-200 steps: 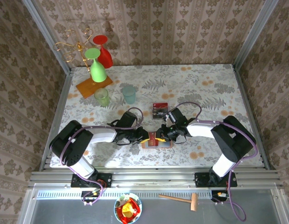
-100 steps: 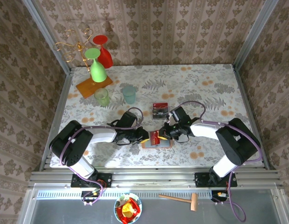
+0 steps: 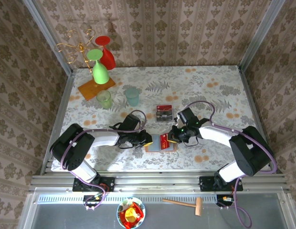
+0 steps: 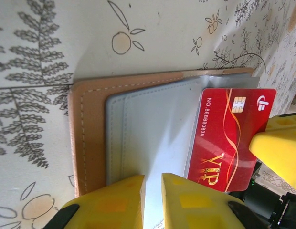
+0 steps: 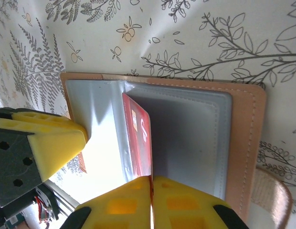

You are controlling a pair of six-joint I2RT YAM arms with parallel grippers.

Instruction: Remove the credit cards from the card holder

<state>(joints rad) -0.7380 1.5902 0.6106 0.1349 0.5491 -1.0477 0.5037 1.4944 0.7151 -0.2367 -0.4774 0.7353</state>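
Saw the card holder point(image 3: 160, 148) lying open and flat on the counter point(image 3: 215, 86), close to the front edge and between the two arms, with its tan border outermost and grey-blue pockets facing up. Found the left gripper point(image 4: 153, 188) at the holder's left side, jaws nearly closed, with only a thin slit between them and the pale edge of a grey-blue pocket caught in that slit. Found the right gripper point(image 5: 152, 191) on the opposite side, jaws pressed together on the edge of a red card point(image 4: 229, 138). Read gold "VIP" lettering, a chip and a printed number on that card. Noted the red card tilted up on edge over the middle of the holder, one end at the mouth of a pocket and the rest clear of it. Could not tell whether that end was touching the pocket lining. Noted dark cards point(image 3: 164, 113) with a red band resting flat on the counter just beyond the holder, apart from it. Spotted a green cup point(image 3: 104, 98) and a bluish cup point(image 3: 132, 96) farther back on the left.
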